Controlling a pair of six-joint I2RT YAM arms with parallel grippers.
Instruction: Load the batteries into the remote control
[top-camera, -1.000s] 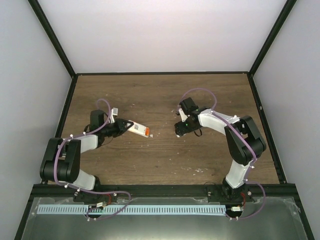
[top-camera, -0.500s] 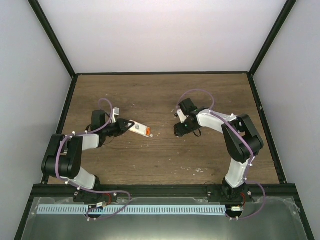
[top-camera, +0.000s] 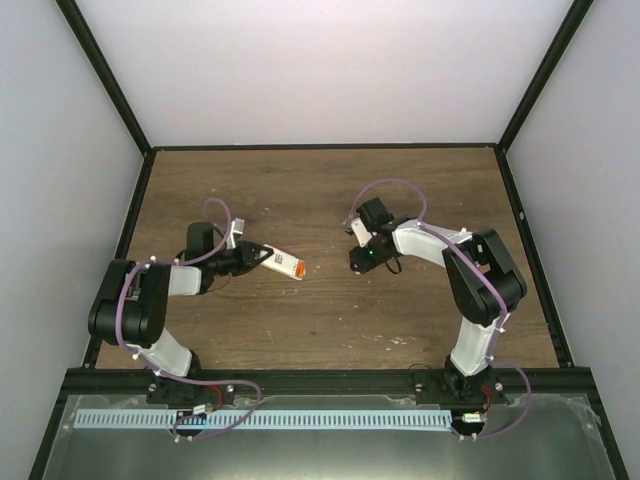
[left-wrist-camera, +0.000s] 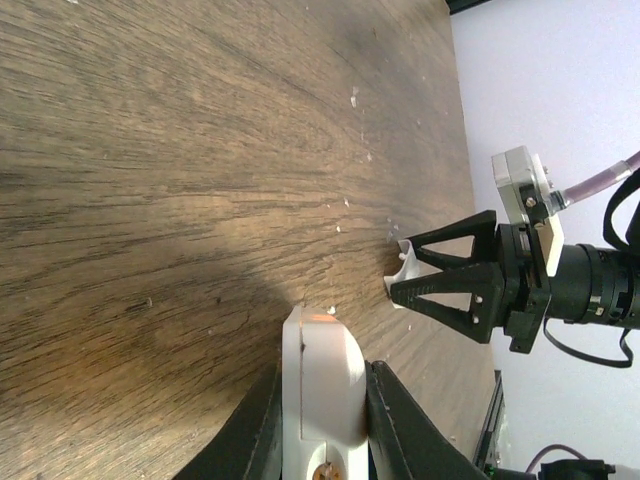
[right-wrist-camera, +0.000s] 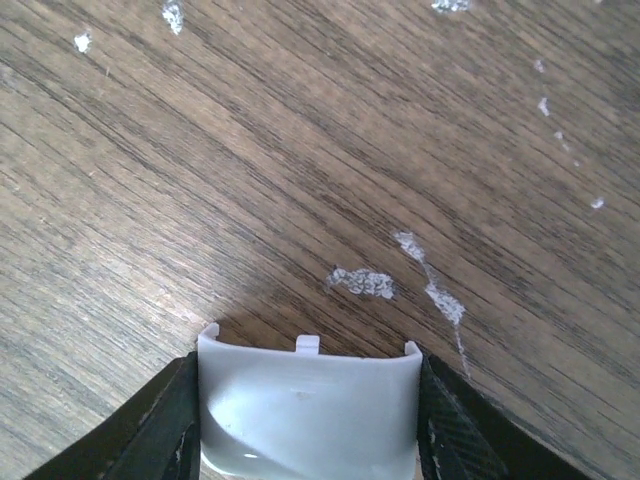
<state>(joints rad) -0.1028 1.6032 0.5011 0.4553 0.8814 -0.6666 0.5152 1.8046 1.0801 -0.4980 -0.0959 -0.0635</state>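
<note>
Remote control (top-camera: 283, 263): white plastic slab, clamped in left fingers (left-wrist-camera: 395, 425); right fingers (right-wrist-camera: 160, 425) pinch curved white cover (right-wrist-camera: 308, 405).

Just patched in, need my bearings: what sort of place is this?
Probably a lab test cell, not a home: a wood-grain table boxed in by plain white panels on black frame bars.

The remote control (top-camera: 278, 262) sits between the fingers of the left gripper (top-camera: 255, 256) over the table (top-camera: 330, 190), with a battery (left-wrist-camera: 318, 318) in its free end. To the right of the remote control, well apart, the right gripper (top-camera: 358, 264) points back toward it. A cover piece (right-wrist-camera: 308, 405) is pinched between its tips. Specks (left-wrist-camera: 346, 203) dot the table between the two.
</note>
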